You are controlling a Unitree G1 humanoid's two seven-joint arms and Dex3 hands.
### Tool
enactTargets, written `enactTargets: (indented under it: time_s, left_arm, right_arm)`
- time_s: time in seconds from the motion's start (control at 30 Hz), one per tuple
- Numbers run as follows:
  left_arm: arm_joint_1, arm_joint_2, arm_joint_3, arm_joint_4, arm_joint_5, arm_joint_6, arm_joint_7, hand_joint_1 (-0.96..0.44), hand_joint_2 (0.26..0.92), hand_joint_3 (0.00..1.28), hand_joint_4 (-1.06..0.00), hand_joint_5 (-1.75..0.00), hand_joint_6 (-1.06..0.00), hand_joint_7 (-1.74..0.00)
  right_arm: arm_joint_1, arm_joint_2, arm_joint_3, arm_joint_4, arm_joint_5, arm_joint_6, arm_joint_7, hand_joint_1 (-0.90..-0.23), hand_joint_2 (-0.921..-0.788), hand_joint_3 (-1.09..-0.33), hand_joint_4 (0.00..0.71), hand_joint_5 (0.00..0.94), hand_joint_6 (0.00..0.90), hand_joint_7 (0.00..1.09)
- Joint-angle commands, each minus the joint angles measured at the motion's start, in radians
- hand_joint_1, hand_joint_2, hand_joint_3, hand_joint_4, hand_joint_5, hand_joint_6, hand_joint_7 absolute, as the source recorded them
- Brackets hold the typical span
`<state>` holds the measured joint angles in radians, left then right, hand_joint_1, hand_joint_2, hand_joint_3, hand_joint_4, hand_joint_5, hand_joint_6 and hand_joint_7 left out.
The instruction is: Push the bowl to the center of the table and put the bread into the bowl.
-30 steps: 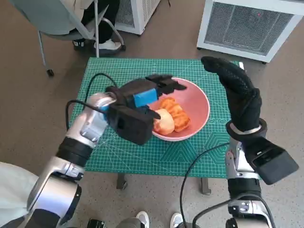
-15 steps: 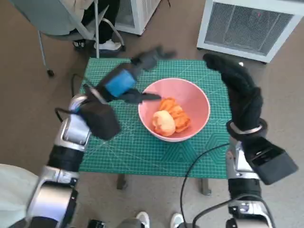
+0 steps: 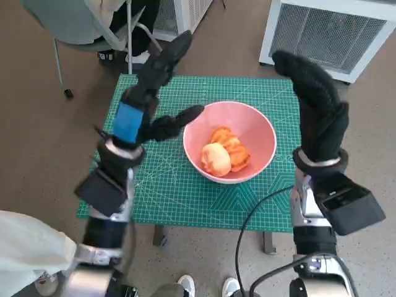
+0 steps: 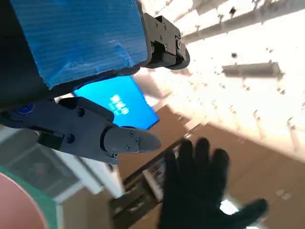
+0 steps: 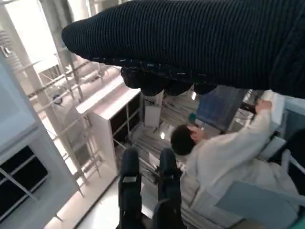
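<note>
A pink bowl (image 3: 260, 133) stands near the middle of the green cutting mat (image 3: 185, 198), slightly right. Bread (image 3: 226, 153) lies inside it, a pale round piece beside orange-brown pieces. My left hand (image 3: 148, 102) is raised above the mat's left side with fingers spread, holding nothing. The left wrist view shows the left hand (image 4: 90, 71) pointing up at the room, with a sliver of the bowl (image 4: 12, 200) at its edge. My right hand (image 3: 315, 108) stands upright at the bowl's right, fingers up, empty. The glove (image 5: 190, 43) spans the right wrist view.
The mat covers a small table. A chair (image 3: 80, 25) with a person's legs and shoe (image 3: 139, 59) is beyond the far left corner. White cabinets (image 3: 334, 31) stand behind. Someone in white (image 5: 224, 162) sits in the right wrist view. A pale sleeve (image 3: 25, 247) is at lower left.
My left hand has lifted up and away to the left. The right hand stays upright.
</note>
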<state>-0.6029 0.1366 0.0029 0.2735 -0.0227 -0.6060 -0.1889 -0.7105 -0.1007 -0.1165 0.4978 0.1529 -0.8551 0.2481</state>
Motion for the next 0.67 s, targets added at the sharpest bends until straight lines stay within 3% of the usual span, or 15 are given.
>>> enactTargets:
  time_s: [0.03,0.67]
  left_arm:
    - [0.023,-0.012,0.005,-0.017,0.008,-0.017,0.020,-0.42,0.921,0.38,-0.33,-0.01,-0.26,-0.23]
    - [0.025,-0.015,0.017,-0.031,-0.009,-0.019,0.015,-0.44,0.921,0.39,-0.32,0.00,-0.24,-0.26]
  right_arm:
    - [-0.001,0.000,0.003,0.004,-0.003,0.026,-0.007,-0.565,-0.921,-0.795,0.243,0.200,-0.001,0.74]
    - [0.000,-0.018,0.013,-0.067,0.023,0.091,0.018,-0.588,-0.921,-0.795,0.257,0.174,-0.001,0.74]
